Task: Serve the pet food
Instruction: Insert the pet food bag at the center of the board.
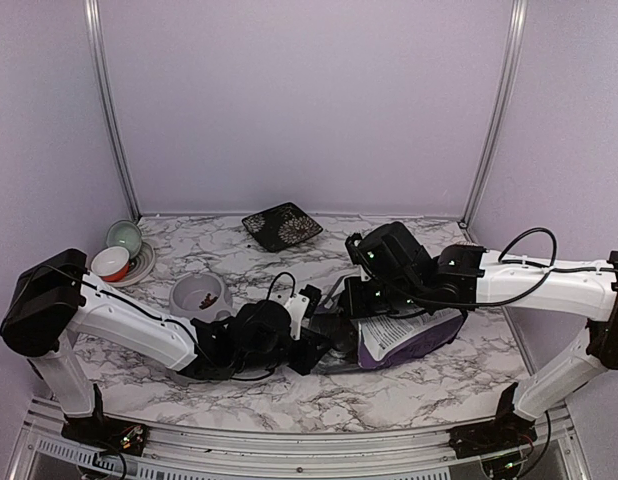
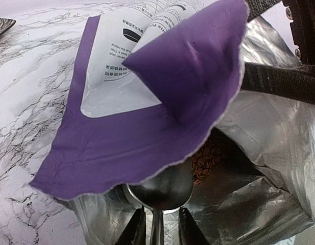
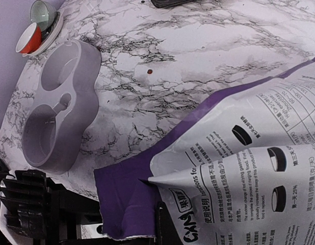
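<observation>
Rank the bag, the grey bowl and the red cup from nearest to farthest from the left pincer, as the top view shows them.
1. The bag: directly beside the left pincer, on its right.
2. The grey bowl: to the left, a little farther back.
3. The red cup: far left, near the wall.
</observation>
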